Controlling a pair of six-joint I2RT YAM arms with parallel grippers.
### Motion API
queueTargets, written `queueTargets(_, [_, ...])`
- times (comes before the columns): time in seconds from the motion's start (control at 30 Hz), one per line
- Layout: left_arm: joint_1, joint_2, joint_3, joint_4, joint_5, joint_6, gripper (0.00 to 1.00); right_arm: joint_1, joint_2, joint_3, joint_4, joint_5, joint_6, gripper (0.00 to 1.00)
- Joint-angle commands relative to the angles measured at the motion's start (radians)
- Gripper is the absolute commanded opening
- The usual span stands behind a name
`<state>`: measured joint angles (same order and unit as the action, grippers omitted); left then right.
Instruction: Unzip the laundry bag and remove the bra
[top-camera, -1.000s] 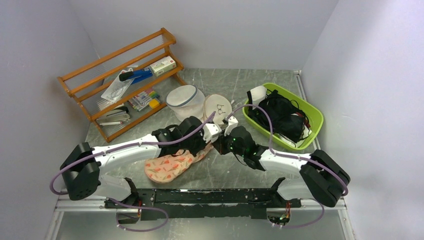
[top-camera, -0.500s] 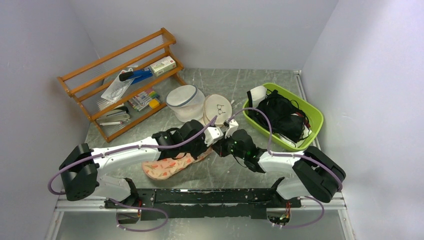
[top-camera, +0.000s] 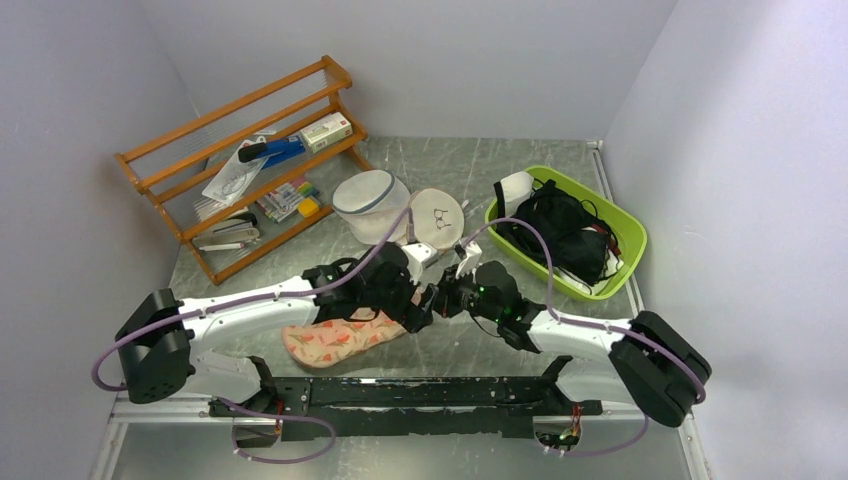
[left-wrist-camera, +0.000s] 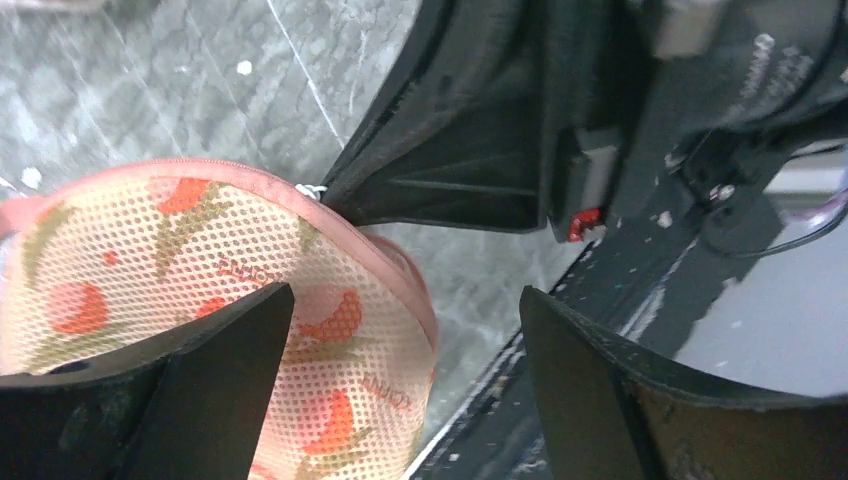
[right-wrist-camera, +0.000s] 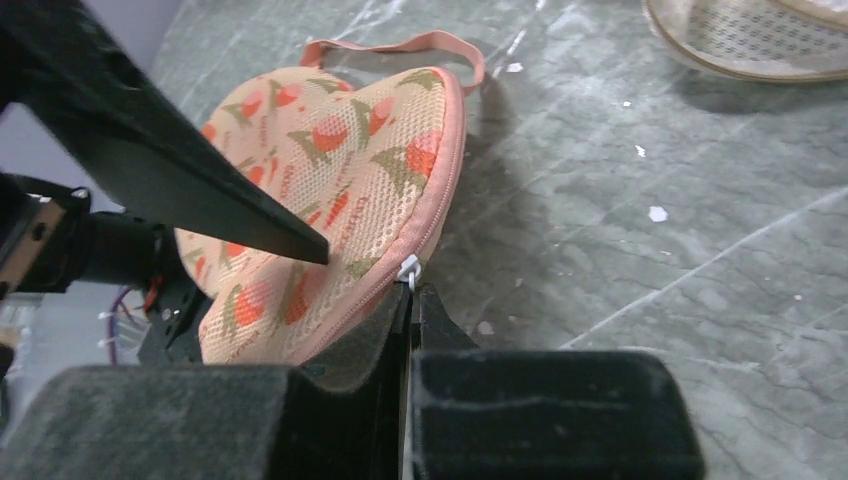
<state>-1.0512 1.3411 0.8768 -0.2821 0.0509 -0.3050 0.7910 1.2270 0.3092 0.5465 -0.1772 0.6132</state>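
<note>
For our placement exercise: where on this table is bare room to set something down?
Bare: the far strip of table between wooden rack and green basket. Crowded: centre, where left hand and right hand meet at the laundry bag.

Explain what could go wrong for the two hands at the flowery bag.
The right hand pinches only the white zip pull, which could slip free. The left hand is open, not gripping the laundry bag, so the bag might drag along instead of unzipping. The hands are close and could bump.
</note>
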Motion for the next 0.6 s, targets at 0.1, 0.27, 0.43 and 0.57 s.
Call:
queueTargets(0.1, [-0.016, -0.017, 0.0, 0.027, -0.08, -0.384, 0.86, 0.007, -0.106, 0.019, -0.102, -0.098, -0.005, 0.0])
queueTargets(0.27, [-0.046, 0.047, 0.09, -0.074, -0.197, -0.381, 0.71, 0.009, -0.116, 0.038, -0.182, -0.124, -0.074, 0.0])
queueTargets(0.43, [-0.075, 0.117, 0.164, -0.172, -0.266, -0.379, 0.55, 0.008, -0.131, 0.031, -0.194, -0.136, -0.087, 0.0])
queueTargets(0.57, [-0.092, 0.157, 0.183, -0.206, -0.284, -0.381, 0.43, 0.01, -0.136, 0.031, -0.192, -0.142, -0.085, 0.0])
